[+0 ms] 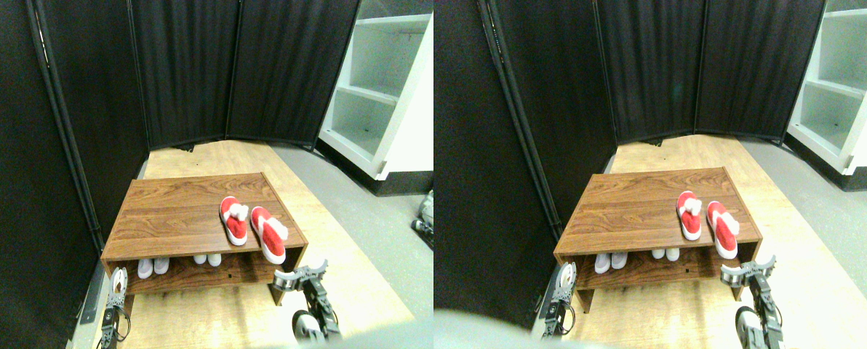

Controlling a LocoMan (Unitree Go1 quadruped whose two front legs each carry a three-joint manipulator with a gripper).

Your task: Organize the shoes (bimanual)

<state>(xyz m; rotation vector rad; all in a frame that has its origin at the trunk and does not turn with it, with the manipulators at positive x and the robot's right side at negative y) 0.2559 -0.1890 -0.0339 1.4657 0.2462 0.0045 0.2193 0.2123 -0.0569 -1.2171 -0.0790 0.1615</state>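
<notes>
The left gripper [118, 281] jaws cannot be told; the right gripper [301, 276] jaws are seen apart. Pale shoes [153, 266] are tucked in the rack [172, 211] shelf; red shoes [253, 227] lie on top, one overhanging the front edge, easily knocked off.

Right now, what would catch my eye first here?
The red shoes, a bright pair lying side by side on top of the low wooden rack, right of middle. Below, pale shoe toes peek from its lower shelf, and black curtains close the background.
</notes>
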